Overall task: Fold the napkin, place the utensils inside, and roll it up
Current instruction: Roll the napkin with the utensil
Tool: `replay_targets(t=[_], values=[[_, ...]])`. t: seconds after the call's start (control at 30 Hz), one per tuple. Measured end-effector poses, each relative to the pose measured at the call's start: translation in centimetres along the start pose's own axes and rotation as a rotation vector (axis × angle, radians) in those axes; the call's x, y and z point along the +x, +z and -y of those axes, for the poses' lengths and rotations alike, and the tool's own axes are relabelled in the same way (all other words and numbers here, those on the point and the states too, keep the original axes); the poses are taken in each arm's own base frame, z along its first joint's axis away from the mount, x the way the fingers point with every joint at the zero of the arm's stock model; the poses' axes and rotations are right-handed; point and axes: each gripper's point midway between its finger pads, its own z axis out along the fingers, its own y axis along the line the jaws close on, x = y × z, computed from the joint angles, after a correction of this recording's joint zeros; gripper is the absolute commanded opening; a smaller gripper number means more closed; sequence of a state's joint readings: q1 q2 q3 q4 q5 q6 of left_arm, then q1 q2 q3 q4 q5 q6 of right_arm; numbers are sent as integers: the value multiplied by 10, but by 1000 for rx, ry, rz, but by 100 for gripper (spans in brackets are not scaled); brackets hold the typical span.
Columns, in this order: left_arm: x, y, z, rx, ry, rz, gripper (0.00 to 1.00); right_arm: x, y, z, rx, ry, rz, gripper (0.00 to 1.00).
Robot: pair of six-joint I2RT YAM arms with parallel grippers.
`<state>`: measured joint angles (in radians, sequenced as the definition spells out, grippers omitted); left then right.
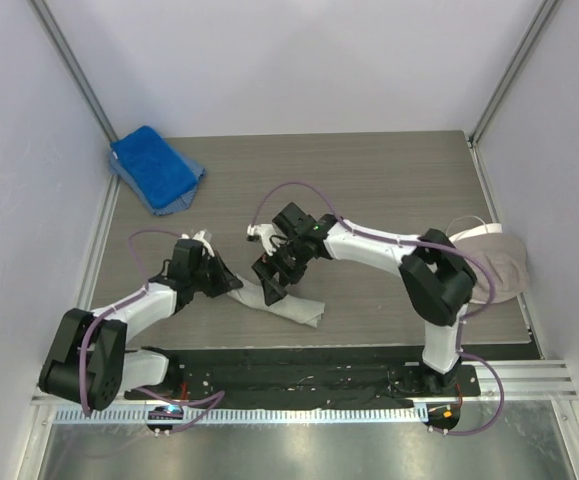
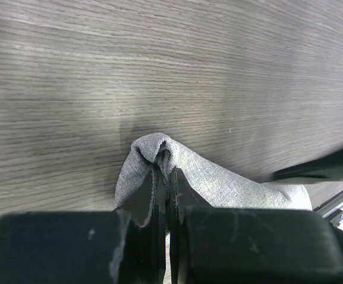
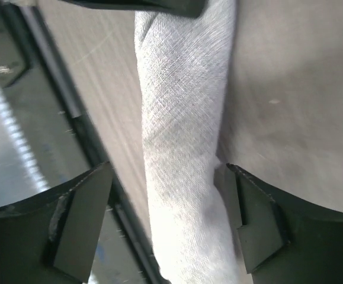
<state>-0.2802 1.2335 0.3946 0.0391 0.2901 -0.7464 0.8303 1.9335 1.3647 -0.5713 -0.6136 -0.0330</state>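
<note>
The light grey napkin (image 1: 291, 305) lies rolled into a long narrow bundle on the table near the front edge. My left gripper (image 1: 231, 284) is shut on its left end, pinching a fold of the cloth (image 2: 159, 155). My right gripper (image 1: 272, 283) is open above the roll's middle; in the right wrist view the roll (image 3: 183, 148) runs between the two spread fingers (image 3: 257, 228). The dark purple utensil is not visible.
A bright blue towel (image 1: 154, 166) lies at the back left. A beige-grey cloth with a white edge (image 1: 494, 262) sits at the right edge of the table. The black base rail (image 1: 309, 375) runs along the near edge.
</note>
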Motion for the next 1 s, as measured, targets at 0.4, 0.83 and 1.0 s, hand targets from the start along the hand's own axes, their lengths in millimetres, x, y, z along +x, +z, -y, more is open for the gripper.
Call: replay_targets(t=[0.4, 0.83, 1.0], values=[[-1, 5, 2, -35, -9, -71, 0, -9, 0, -4, 409, -357, 90, 90], [-1, 8, 5, -32, -9, -97, 23, 15, 28, 28, 499, -356, -25, 53], [-4, 7, 7, -34, -5, -93, 72, 16, 30, 29, 499, -308, -26, 46]])
